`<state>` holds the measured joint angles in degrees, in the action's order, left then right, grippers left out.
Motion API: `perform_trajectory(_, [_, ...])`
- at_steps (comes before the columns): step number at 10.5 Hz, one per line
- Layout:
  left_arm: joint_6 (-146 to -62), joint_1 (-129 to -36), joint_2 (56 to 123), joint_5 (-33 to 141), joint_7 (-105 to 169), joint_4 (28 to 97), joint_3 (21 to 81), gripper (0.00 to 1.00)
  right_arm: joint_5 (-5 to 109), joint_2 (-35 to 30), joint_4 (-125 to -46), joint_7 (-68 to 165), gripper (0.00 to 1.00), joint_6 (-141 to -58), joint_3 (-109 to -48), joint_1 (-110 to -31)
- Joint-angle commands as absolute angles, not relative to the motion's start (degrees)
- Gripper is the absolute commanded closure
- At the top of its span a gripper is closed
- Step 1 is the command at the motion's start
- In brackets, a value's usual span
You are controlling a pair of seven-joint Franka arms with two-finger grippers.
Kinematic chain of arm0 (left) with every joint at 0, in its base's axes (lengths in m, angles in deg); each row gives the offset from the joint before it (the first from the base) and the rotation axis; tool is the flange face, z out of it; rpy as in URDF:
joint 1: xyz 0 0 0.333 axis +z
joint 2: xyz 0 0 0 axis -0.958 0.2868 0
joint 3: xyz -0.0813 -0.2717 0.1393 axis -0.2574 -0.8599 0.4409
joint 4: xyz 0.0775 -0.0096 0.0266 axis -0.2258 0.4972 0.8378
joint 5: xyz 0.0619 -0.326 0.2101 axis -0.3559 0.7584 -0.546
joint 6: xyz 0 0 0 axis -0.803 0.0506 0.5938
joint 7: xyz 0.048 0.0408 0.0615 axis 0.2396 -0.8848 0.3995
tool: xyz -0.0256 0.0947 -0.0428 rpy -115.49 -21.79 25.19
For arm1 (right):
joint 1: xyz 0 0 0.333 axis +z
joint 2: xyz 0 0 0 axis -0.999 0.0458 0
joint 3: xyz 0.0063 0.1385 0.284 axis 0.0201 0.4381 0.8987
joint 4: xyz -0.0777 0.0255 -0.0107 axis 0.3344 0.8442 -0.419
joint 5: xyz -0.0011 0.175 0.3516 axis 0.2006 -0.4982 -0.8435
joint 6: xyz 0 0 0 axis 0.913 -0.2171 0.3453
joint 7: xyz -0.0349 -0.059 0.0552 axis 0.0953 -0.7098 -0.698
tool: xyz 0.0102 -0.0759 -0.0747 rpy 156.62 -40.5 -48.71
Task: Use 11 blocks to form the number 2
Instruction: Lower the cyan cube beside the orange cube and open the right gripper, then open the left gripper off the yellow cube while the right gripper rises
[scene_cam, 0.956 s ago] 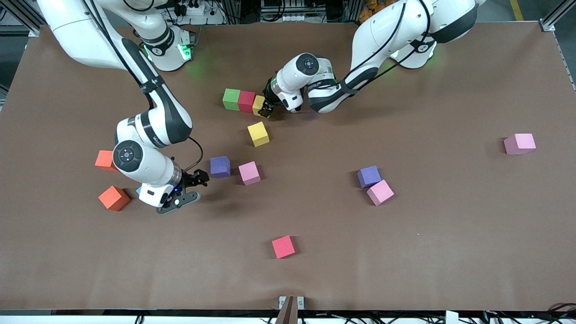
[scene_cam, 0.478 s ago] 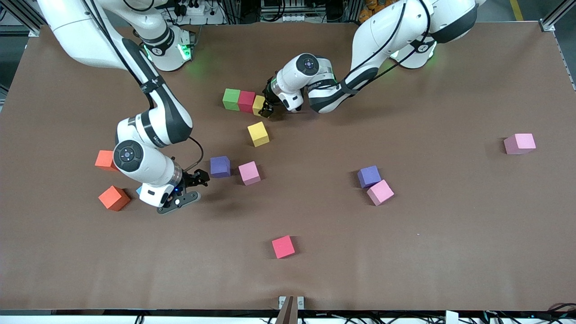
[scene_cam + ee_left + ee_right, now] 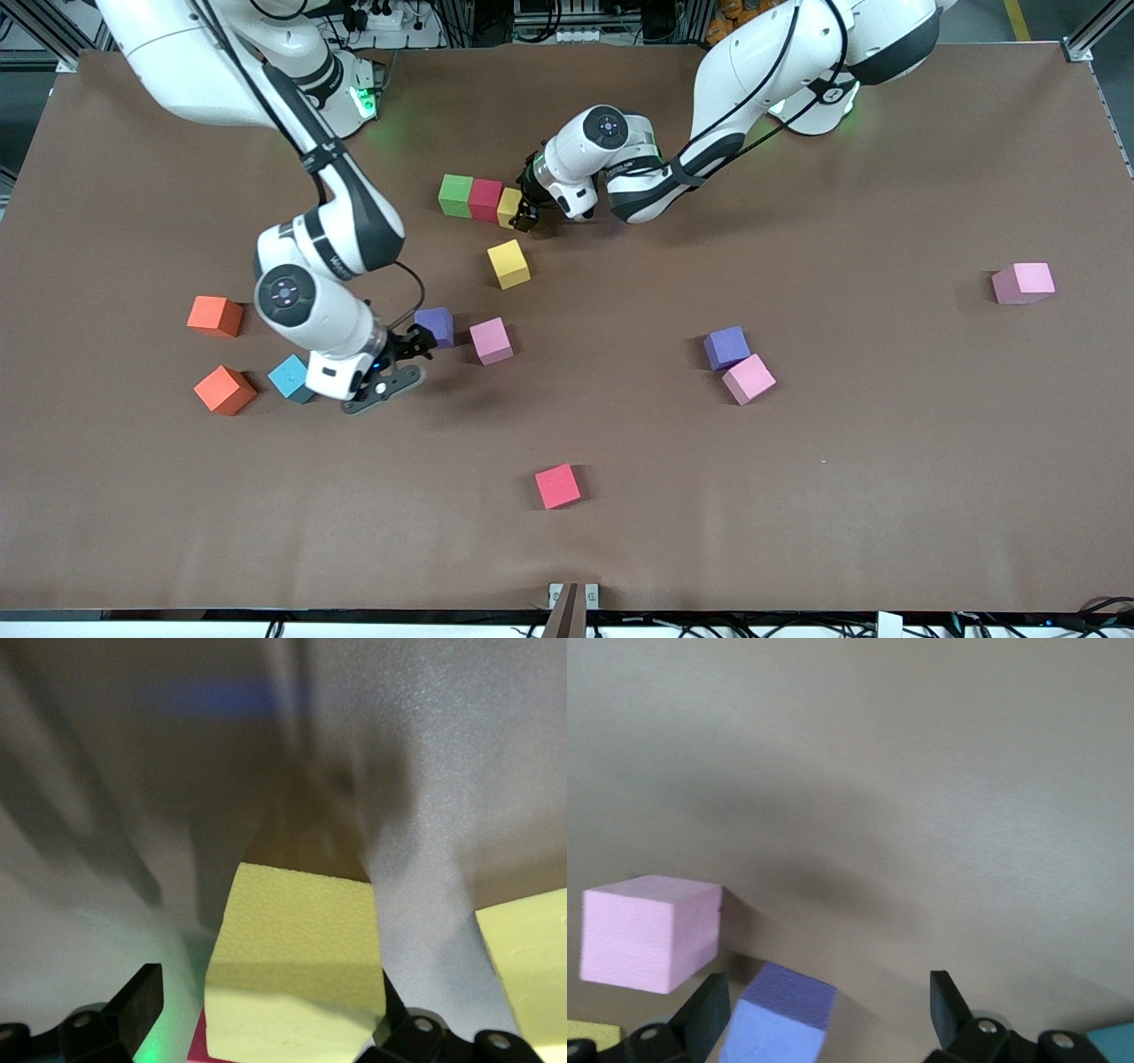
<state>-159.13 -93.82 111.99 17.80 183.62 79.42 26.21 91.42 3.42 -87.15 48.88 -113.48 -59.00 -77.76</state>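
Left gripper (image 3: 524,215) spread around matte yellow cube (image 3: 297,957) ending green-red row. Right gripper (image 3: 415,347) spread over matte purple cube (image 3: 780,1028), beside pink cube (image 3: 648,932).

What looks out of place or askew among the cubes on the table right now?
Only the top row has begun: the green cube, red cube and yellow cube touch. The second yellow cube sits apart and askew. Two orange cubes and a second red cube seem surplus. Nothing looks damaged.
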Motion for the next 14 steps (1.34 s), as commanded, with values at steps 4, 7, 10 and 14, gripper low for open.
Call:
perform_trajectory(4, [-158.95,-94.34,110.16,16.25,193.18,79.79,26.34,0.00,91.16,-4.38,-89.57,48.83,0.00,-102.87,-58.93,-75.60])
perform_trajectory(7, [-158.95,-93.82,109.46,16.07,193.00,79.79,26.08,0.00,90.81,-6.76,-92.39,48.91,0.00,-103.13,-59.02,-74.55])
perform_trajectory(10, [-158.78,-93.38,108.32,15.99,192.74,79.70,25.99,0.00,90.64,-6.77,-92.40,49.00,0.00,-103.22,-59.02,-74.54])
perform_trajectory(14, [-157.47,-91.01,106.21,15.99,192.65,79.62,23.97,0.00,90.64,-6.77,-92.40,49.00,0.00,-103.05,-59.02,-74.63])
